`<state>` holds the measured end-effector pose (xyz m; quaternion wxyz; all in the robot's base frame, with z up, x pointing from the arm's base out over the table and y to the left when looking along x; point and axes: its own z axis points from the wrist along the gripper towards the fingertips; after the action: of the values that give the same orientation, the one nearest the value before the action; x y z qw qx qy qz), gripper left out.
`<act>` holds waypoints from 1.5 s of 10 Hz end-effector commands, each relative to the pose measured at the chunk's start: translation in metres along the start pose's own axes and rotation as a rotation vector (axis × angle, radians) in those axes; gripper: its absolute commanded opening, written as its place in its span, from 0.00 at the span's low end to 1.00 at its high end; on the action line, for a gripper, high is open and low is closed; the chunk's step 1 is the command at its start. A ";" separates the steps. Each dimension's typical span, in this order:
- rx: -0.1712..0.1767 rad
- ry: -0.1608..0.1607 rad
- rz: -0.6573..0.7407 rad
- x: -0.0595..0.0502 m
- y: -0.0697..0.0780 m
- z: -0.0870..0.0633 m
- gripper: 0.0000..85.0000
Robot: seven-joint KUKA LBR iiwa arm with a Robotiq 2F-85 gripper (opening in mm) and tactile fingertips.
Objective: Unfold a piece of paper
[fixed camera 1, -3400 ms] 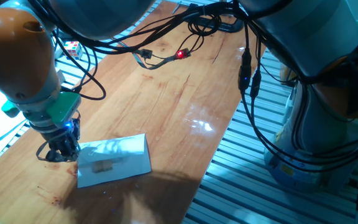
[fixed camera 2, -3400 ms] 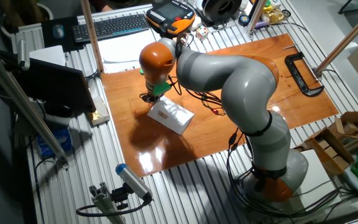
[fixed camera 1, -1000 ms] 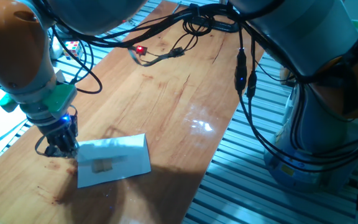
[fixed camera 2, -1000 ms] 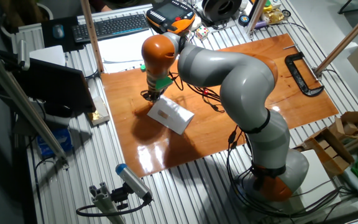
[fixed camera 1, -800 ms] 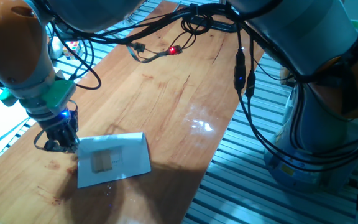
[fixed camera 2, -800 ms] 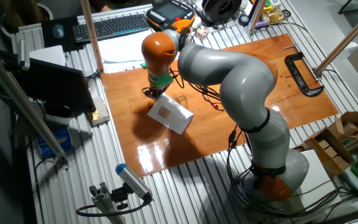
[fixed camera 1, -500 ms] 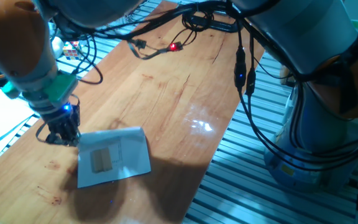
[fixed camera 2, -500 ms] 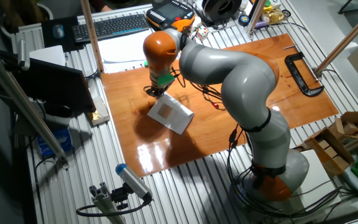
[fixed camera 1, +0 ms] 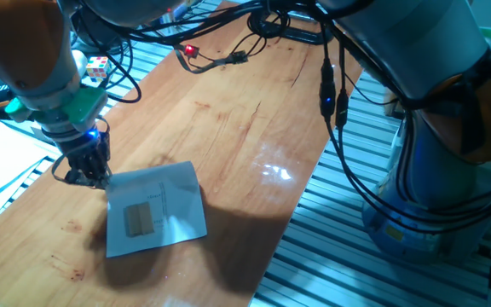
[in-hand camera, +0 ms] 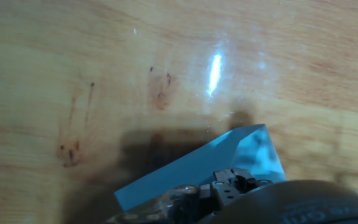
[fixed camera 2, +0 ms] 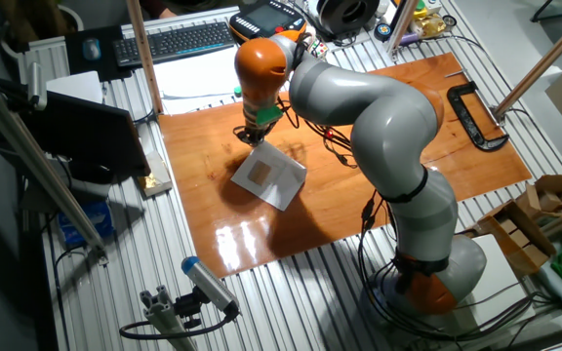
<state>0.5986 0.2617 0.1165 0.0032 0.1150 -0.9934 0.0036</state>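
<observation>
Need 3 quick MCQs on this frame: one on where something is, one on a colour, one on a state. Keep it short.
1. Where is the gripper relative to the piece of paper?
A. at one corner of it
B. over its middle
C. far across the table, clear of it

2. What colour is the small block picture on the paper?
A. blue
B. tan
C. red

3. How does the paper's upper flap stand?
A. flat against the lower half
B. torn away
C. lifted at the gripper's corner

Answers:
1 A, the fingertips meet the sheet's corner in both fixed views.
2 B, a tan rectangle shows on the white face.
3 C, the hand view shows the sheet rising off the table, casting a shadow beneath.
</observation>
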 end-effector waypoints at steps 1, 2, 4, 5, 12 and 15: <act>-0.002 0.000 0.000 -0.002 -0.002 0.001 0.02; -0.001 -0.003 0.006 -0.003 -0.005 0.002 0.02; 0.000 0.000 0.026 -0.006 -0.010 0.003 0.02; -0.004 0.003 0.029 -0.007 -0.012 0.002 0.02; -0.014 -0.003 0.017 -0.016 -0.028 0.007 0.02; -0.025 0.004 0.003 -0.018 -0.028 0.008 0.02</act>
<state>0.6222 0.2387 0.1090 0.0066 0.1135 -0.9935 -0.0085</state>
